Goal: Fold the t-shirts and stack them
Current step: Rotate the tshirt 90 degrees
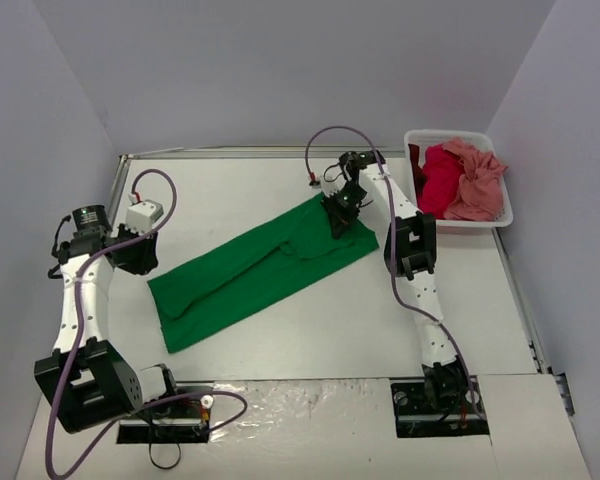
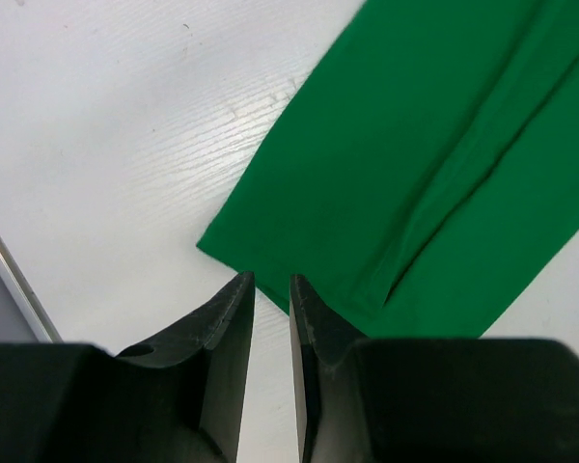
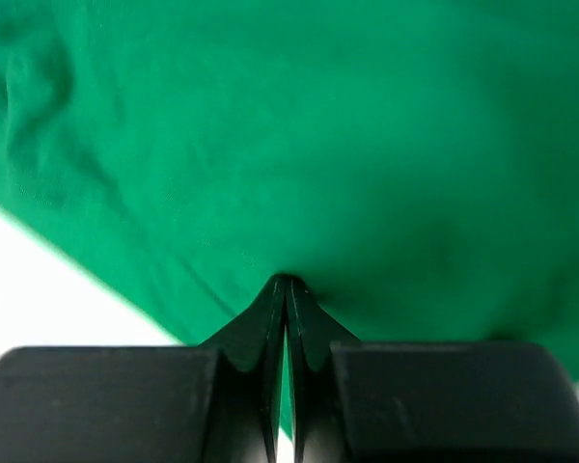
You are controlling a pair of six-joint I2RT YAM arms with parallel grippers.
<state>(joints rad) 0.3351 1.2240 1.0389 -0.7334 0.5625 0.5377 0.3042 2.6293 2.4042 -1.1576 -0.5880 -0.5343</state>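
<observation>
The green t-shirt (image 1: 260, 270) lies on the table as a long folded strip, running from near left to far right. My right gripper (image 1: 340, 218) is down on its far right end, shut and pinching a fold of the green t-shirt (image 3: 318, 125) between its fingertips (image 3: 288, 282). My left gripper (image 1: 143, 260) hovers just left of the strip's near left end. In the left wrist view my left gripper (image 2: 271, 282) stands narrowly open and empty beside the corner of the green t-shirt (image 2: 415, 145). A crimson t-shirt (image 1: 440, 180) and a salmon pink t-shirt (image 1: 477, 180) lie crumpled in the basket.
The white plastic basket (image 1: 450, 135) stands at the back right against the wall. A metal rail (image 1: 122, 180) borders the table on the left and at the back. Grey walls close in on three sides.
</observation>
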